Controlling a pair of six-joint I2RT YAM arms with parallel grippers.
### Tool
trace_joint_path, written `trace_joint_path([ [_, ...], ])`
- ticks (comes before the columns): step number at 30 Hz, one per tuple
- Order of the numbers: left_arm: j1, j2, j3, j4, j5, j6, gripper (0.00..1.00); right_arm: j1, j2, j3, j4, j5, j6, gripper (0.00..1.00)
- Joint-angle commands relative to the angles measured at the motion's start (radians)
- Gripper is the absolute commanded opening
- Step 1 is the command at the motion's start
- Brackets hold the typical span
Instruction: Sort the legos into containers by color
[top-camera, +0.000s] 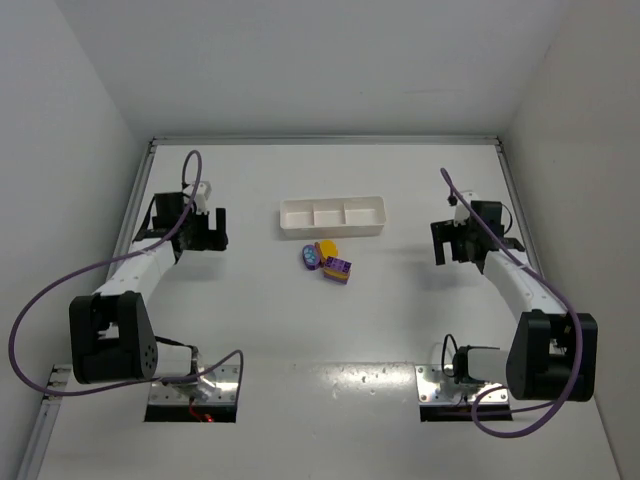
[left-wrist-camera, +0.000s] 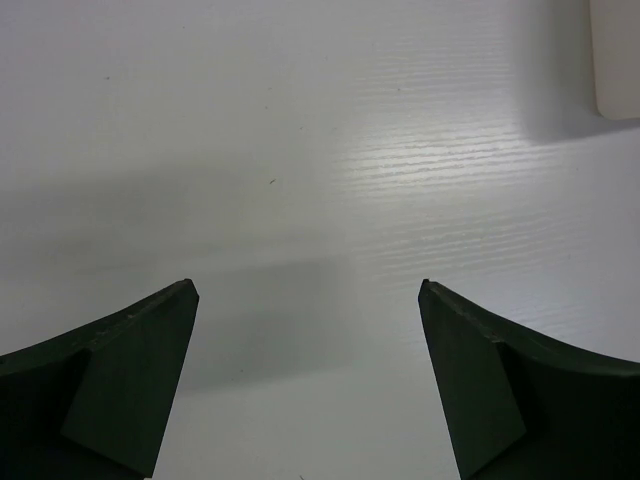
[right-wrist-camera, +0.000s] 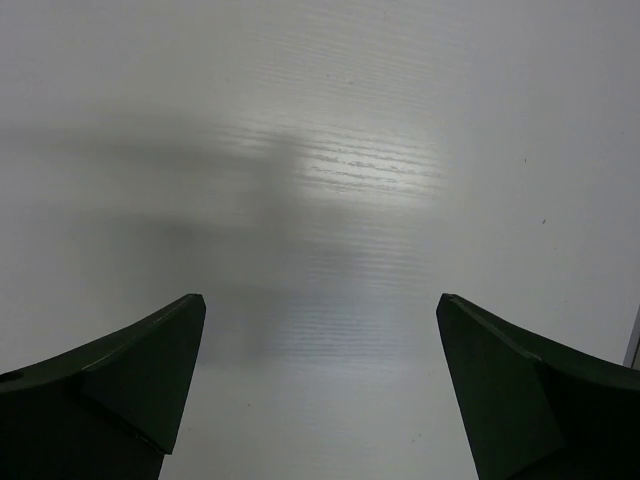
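Note:
In the top view a long white tray (top-camera: 333, 231) with three square compartments lies at the table's middle back. Just in front of it sit the legos in a small cluster: a rounded purple one with a light blue spot (top-camera: 310, 258), a yellow-orange one (top-camera: 326, 249) and a purple brick with yellow on it (top-camera: 337, 268). My left gripper (top-camera: 203, 238) is far left of them, open and empty over bare table (left-wrist-camera: 308, 288). My right gripper (top-camera: 455, 248) is far right, open and empty (right-wrist-camera: 320, 298). A corner of the tray (left-wrist-camera: 615, 60) shows in the left wrist view.
The table is white with a raised rim (top-camera: 325, 141) at the back and sides, and white walls around. Purple cables loop from both arms. The arm bases (top-camera: 195, 385) sit at the near edge.

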Motion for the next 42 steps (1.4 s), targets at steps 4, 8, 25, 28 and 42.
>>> trace_joint_path([
  [4, 0.012, 0.002, 0.035, -0.008, 0.023, -0.001, 0.99, -0.005, -0.007, 0.034, -0.001, -0.069, -0.024, 1.00],
  [8, 0.012, 0.028, 0.059, -0.042, 0.053, 0.010, 0.99, -0.005, -0.039, 0.083, -0.069, -0.178, -0.039, 0.96],
  [25, 0.012, 0.131, 0.151, -0.127, 0.081, 0.055, 0.99, 0.503, 0.109, 0.435, -0.308, -0.467, -0.238, 0.68],
  [28, 0.012, 0.155, 0.173, -0.127, 0.081, 0.055, 0.99, 0.642, 0.148, 0.435, -0.284, -0.369, -0.286, 0.63],
  [42, 0.012, 0.207, 0.200, -0.136, 0.072, 0.055, 0.99, 0.800, 0.338, 0.458, -0.213, -0.246, -0.356, 0.63],
])
